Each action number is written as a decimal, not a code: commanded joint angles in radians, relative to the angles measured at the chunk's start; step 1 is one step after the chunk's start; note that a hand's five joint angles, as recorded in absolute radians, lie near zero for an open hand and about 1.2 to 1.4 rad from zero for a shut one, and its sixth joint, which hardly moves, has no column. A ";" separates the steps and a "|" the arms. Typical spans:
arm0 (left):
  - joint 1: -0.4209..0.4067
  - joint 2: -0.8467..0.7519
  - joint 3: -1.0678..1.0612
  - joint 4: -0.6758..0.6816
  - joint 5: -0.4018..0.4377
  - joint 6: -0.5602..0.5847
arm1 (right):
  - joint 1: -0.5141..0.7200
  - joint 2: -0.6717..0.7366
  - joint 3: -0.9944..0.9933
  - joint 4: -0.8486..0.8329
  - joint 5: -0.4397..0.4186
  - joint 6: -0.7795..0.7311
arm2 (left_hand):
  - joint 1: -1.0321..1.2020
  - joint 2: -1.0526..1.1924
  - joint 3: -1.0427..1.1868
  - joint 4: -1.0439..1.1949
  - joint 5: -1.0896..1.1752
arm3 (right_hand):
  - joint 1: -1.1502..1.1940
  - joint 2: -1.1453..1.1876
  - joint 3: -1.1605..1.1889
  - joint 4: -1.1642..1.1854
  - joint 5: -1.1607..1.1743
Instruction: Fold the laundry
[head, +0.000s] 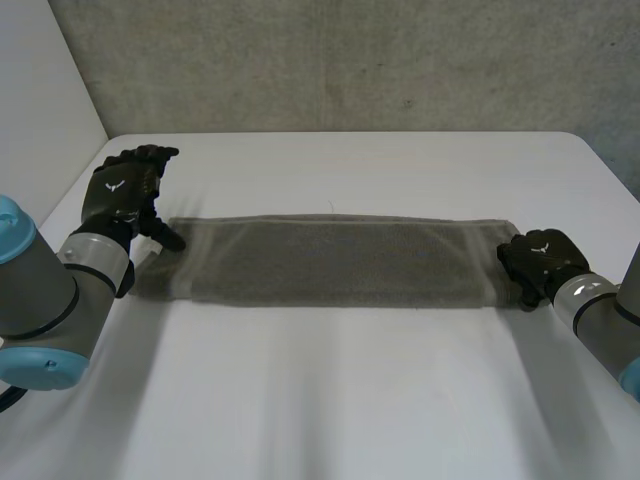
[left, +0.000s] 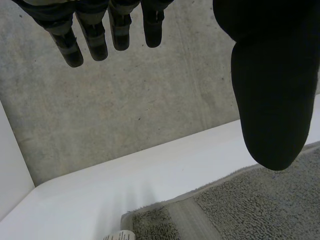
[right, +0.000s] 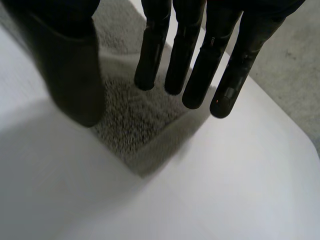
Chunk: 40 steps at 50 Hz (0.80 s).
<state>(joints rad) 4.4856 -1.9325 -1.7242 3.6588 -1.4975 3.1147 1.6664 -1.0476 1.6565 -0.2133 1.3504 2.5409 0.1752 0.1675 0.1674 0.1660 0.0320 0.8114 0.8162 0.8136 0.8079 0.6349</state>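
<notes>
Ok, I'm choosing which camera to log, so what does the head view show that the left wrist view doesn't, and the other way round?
Head view: the whole grey towel laid out as a long strip, the left hand by one end and the right hand at the other. Left wrist view: a small white label at the towel's corner, and the left hand's fingers straight, its thumb over the cloth. Shared: the towel, the left hand, the white table and the concrete wall.
</notes>
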 joint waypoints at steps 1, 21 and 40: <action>0.004 0.004 -0.002 -0.003 0.000 -0.001 | -0.031 0.044 -0.043 0.003 0.010 -0.007 | -0.001 0.007 0.007 0.009 -0.032 | 0.585 0.580 0.583 0.588 0.587; -0.011 0.168 0.142 -0.317 0.000 -0.001 | -0.247 -0.014 -0.133 0.002 0.147 -0.268 | 0.000 0.008 0.008 0.009 -0.031 | 0.585 0.580 0.583 0.588 0.587; -0.071 0.176 0.495 -0.615 -0.003 -0.001 | -0.066 -0.167 -0.146 0.074 0.168 -0.054 | 0.000 0.008 0.008 0.009 -0.031 | -0.318 -0.323 -0.321 -0.315 -0.316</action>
<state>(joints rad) 4.4251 -1.7529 -1.2522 3.0714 -1.4996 3.1099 1.5641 -1.2078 1.4335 -0.1661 1.5462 2.3606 0.1751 0.1670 0.1674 0.1659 0.0320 0.6262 0.6333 0.6274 0.6301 0.4342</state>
